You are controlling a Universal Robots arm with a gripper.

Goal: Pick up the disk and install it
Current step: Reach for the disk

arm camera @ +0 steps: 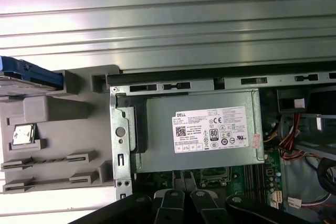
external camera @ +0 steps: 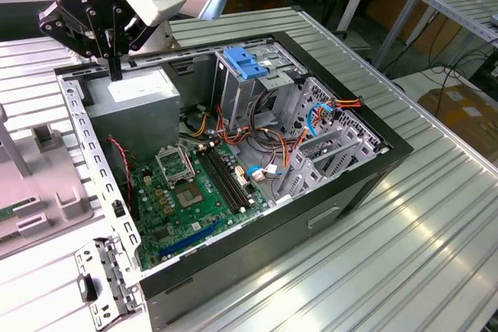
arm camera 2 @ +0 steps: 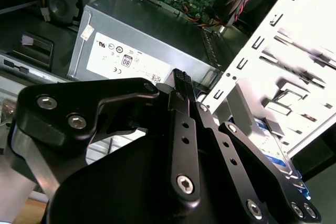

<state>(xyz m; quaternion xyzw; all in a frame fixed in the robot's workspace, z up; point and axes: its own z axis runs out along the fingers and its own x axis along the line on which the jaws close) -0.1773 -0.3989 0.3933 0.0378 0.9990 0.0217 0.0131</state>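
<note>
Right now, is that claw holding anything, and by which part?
Nothing that shows: the gripper hangs bare over the power supply, while the disk sits apart in the grey stand.

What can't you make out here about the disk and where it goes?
1. Disk: in the first wrist view, the picture's edge cuts it off; only a blue rail and part of the silver body show.
2. Disk, second wrist view: mostly covered by the gripper's black links.
3. Drive cage, exterior view: its slots are hidden by the blue bracket and cables.
4. Grey fixture: cut off at the exterior view's left.
</note>
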